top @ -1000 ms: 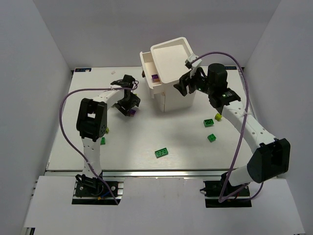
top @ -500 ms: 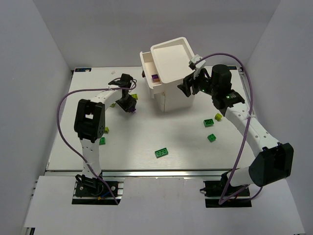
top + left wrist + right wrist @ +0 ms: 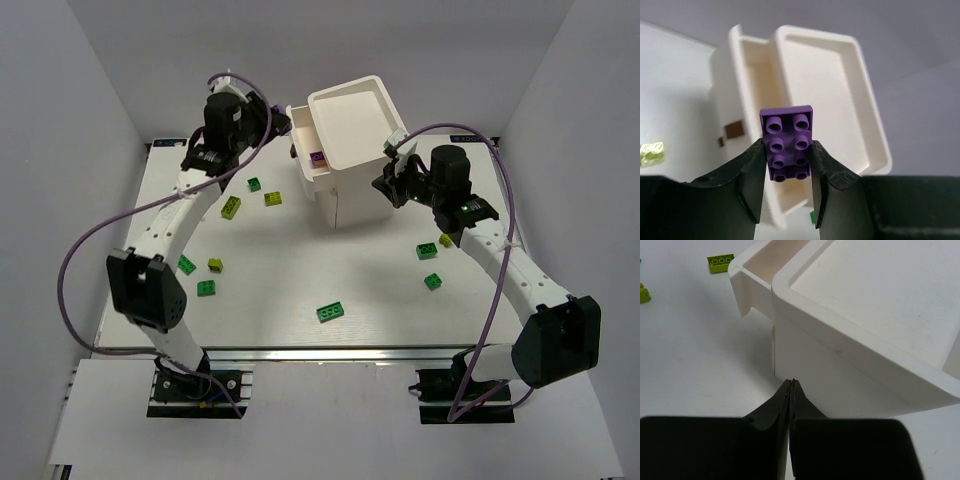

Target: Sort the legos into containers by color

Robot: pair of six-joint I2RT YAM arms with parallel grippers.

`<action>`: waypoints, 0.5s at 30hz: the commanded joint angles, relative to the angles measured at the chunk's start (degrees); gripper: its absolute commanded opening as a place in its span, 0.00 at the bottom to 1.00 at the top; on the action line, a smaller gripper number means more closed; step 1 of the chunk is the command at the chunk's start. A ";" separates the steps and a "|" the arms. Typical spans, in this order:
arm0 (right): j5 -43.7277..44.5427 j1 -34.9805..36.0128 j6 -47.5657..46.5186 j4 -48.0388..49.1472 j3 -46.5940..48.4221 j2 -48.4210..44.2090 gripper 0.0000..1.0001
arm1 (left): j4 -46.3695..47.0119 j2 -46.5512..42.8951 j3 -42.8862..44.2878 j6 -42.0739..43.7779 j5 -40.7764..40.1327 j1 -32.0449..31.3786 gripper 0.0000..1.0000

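**A:** How do things lie, from the near edge outward?

**B:** Nearest the arm bases, a dark green studded plastic brick [image 3: 330, 313] lies alone on the white worktop [image 3: 280, 265]. Further in, more green and yellow-green bricks [image 3: 206, 288] are scattered left and right, all loose on the worktop.

**A:** And the right arm?

**B:** The right tool [image 3: 791, 384] has its fingers pressed together on nothing. The tips are just beside the side wall of the tall white boxy cabinet [image 3: 352, 200].

**A:** The left?

**B:** Raised at the far left. The left tool [image 3: 788, 147] is clamped on a small purple studded brick [image 3: 788, 131], studs facing the wrist camera, well off the worktop.

**A:** Which step is that?

**B:** The carry, I judge. The cabinet's top white pull-out drawer [image 3: 303, 135] stands out toward the left arm, and a purple brick [image 3: 318, 157] already lies in it, so that looks like the purple bin.

**A:** What does the next move call for?

**B:** Bringing the held brick over the open drawer, inside its rim and low enough not to bounce out. Then the fingers part. The drawer is narrow, so the aim matters.
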 commanded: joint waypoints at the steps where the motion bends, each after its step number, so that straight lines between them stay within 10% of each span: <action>1: -0.89 -0.14 -0.45 2.15 0.05 -1.36 0.00 | 5.52 10.06 6.92 4.12 11.19 -0.19 0.00; 7: 0.26 -0.14 -1.51 2.15 -0.39 -2.15 0.03 | -2.21 19.67 21.27 5.80 13.32 -1.33 0.04; 15: 0.61 -0.14 -1.33 3.91 -1.00 -2.59 0.14 | -5.03 20.65 22.43 6.68 12.09 -1.33 0.54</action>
